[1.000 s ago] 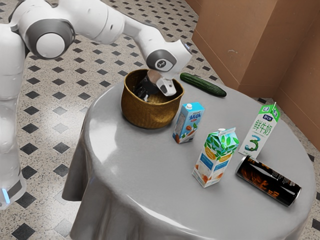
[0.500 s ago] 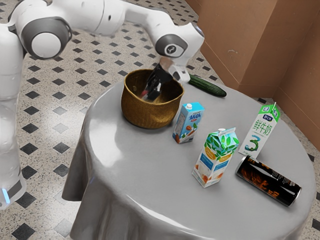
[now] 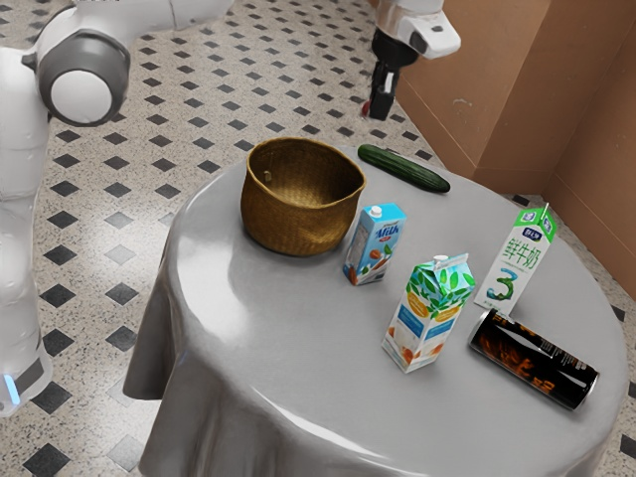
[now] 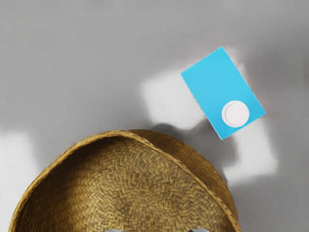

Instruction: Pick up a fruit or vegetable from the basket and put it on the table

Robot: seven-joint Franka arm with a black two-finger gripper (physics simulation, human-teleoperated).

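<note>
A rough, woven-straw basket (image 3: 298,221) stands on a counter (image 3: 268,348) draped in smooth, glossy grey cloth, well away from a shiny, metal-rimmed black can (image 3: 535,360).

Exterior view high, oblique; wrist view near, apparently straight down; basket (image 3: 298,227) in both.

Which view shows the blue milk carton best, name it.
The exterior view: it shows the blue milk carton standing upright, with printed sides and cap in sight. The wrist view looks down on its blue top and white cap.
</note>
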